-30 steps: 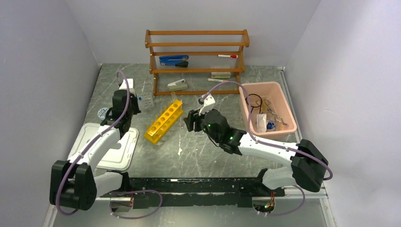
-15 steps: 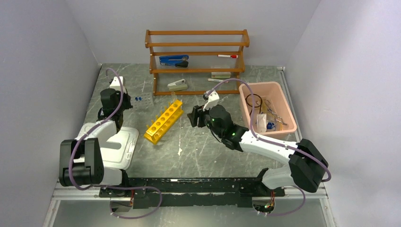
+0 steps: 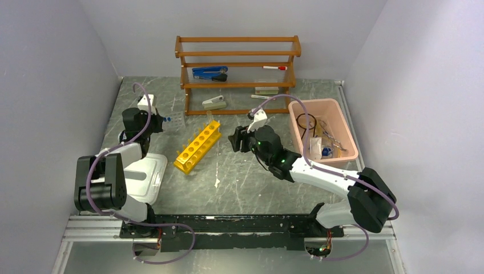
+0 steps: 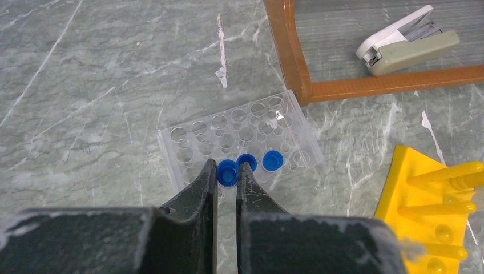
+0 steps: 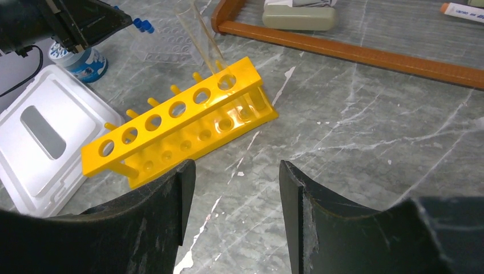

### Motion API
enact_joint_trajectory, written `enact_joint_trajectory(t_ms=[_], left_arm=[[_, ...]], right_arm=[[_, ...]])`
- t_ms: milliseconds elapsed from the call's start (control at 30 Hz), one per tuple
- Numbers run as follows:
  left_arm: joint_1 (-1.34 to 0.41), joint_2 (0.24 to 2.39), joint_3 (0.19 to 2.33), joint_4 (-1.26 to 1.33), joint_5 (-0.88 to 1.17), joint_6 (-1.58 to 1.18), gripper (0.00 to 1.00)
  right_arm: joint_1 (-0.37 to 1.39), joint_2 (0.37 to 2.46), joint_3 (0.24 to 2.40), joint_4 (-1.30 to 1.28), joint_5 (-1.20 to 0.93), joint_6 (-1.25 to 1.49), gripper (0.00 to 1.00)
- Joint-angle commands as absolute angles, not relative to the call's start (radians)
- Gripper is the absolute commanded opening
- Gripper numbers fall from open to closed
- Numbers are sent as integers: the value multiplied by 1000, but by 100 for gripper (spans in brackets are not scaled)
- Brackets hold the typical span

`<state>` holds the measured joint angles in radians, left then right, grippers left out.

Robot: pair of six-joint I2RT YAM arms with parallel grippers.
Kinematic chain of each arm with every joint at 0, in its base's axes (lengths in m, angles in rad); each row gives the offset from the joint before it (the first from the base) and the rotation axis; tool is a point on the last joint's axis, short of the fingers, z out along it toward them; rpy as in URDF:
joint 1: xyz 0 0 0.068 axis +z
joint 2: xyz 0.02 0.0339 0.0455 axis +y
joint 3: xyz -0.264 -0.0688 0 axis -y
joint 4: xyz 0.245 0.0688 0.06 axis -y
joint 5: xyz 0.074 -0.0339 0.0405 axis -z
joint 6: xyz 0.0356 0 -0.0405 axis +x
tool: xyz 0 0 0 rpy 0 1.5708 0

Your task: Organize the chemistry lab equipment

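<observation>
I am hovering my left gripper (image 4: 227, 166) over the clear well tray (image 4: 194, 134), where the blue-capped tubes (image 4: 272, 161) are standing in a short row. My fingers are drawn nearly together with one blue cap showing in the narrow gap, but I cannot tell whether I am pinching it. I am holding my right gripper (image 5: 237, 171) spread wide and empty above the table (image 5: 354, 142), facing the yellow holed test-tube rack (image 5: 165, 116) lying just beyond it.

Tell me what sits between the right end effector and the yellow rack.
Only bare table, marked with white scuffs, separates the right end effector from the yellow rack; the right wrist view shows it.
</observation>
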<state>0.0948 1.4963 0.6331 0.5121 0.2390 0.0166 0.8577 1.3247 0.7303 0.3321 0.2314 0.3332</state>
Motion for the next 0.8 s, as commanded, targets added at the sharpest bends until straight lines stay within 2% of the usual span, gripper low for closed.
enact_joint_trajectory(t_ms=[0,500,767], left_arm=[[100,1482,628,571,237,52,5],[101,1528,605,676,217,37,5],[100,1521,609,636,185,53,12]], right_arm=[[847,1326,716,364,220,341,59],[844,1314,709,361,215,337,59],[844,1323,710,372,214,334,58]])
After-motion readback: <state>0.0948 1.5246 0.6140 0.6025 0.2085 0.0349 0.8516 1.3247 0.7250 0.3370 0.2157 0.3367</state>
